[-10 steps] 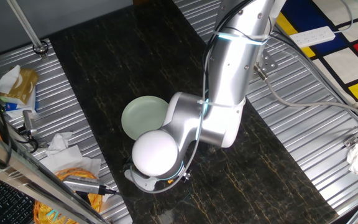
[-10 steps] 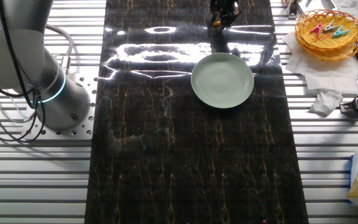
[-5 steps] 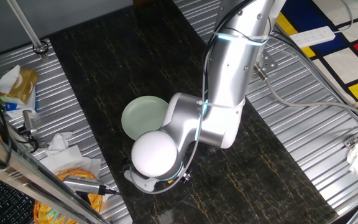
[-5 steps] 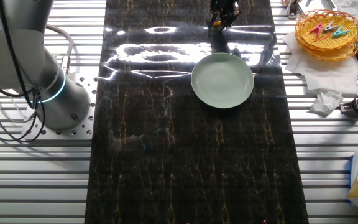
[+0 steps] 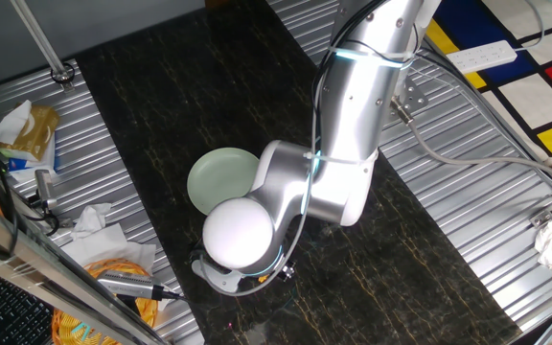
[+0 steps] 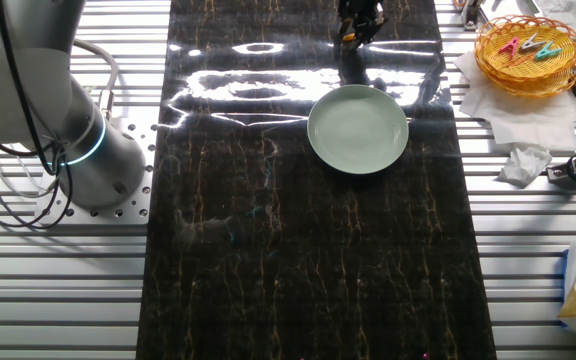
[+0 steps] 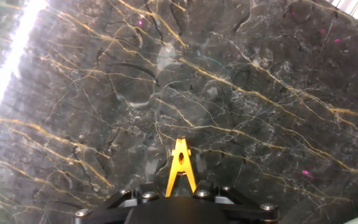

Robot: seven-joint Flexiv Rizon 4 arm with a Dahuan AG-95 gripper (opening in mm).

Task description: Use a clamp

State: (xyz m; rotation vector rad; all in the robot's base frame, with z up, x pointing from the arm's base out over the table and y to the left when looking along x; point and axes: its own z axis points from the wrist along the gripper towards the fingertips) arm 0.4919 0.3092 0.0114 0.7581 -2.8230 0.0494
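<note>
The small orange clamp (image 7: pixel 180 163) sticks out from between my gripper's (image 7: pixel 179 190) fingers in the hand view, its tip pointing out over the dark marble surface. The gripper is shut on its two prongs. In the other fixed view the gripper (image 6: pixel 359 20) hangs at the far edge of the marble strip, just beyond the pale green plate (image 6: pixel 358 128), with an orange speck of the clamp (image 6: pixel 348 38) below it. In one fixed view the arm's white elbow hides the gripper, and the plate (image 5: pixel 214 172) shows partly behind it.
A wicker basket (image 6: pixel 528 62) holding several coloured clips stands on white paper to the right of the plate. Crumpled tissue (image 6: pixel 524 163) and a tool lie on the ribbed metal table nearby. The robot base (image 6: pixel 63 110) stands on the left.
</note>
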